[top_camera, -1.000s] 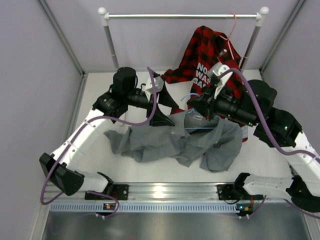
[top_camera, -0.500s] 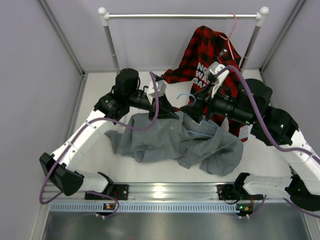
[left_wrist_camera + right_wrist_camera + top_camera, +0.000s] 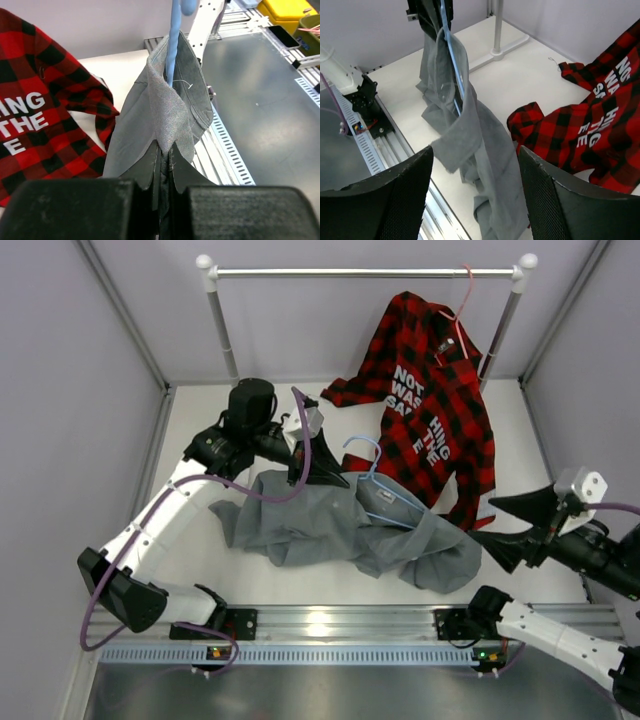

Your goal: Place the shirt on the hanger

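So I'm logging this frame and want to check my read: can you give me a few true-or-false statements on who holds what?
1. The left gripper is shut on the plain grey collared shirt. True.
2. The right gripper grips the thin light-blue wire hanger. False: it is open, at the table's right side, apart from both hanger and grey shirt.
3. The red-and-black plaid shirt hangs from the metal rail on a thin pink hanger. True.
4. The light-blue hanger is hooked on the rail. False: its wire runs down among the grey shirt's folds, beside the left gripper.
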